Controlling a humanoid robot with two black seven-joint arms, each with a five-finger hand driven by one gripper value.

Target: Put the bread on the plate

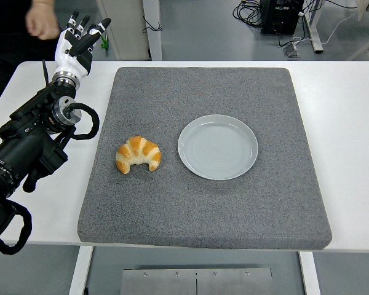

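While the white table point(350, 123) carries a grey rectangular foam mat point(203, 203), the round pale-grey ceramic plate point(218, 146) sits empty just right of the golden crescent croissant point(138, 154). Its long axis runs left-right, lying near and right of the left hand point(79, 44), whose fingers are loosely spread, holding nothing. A person's hand point(43, 19) is cut off at far left.

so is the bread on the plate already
No, the croissant lies on the grey mat to the left of the empty plate, apart from it.
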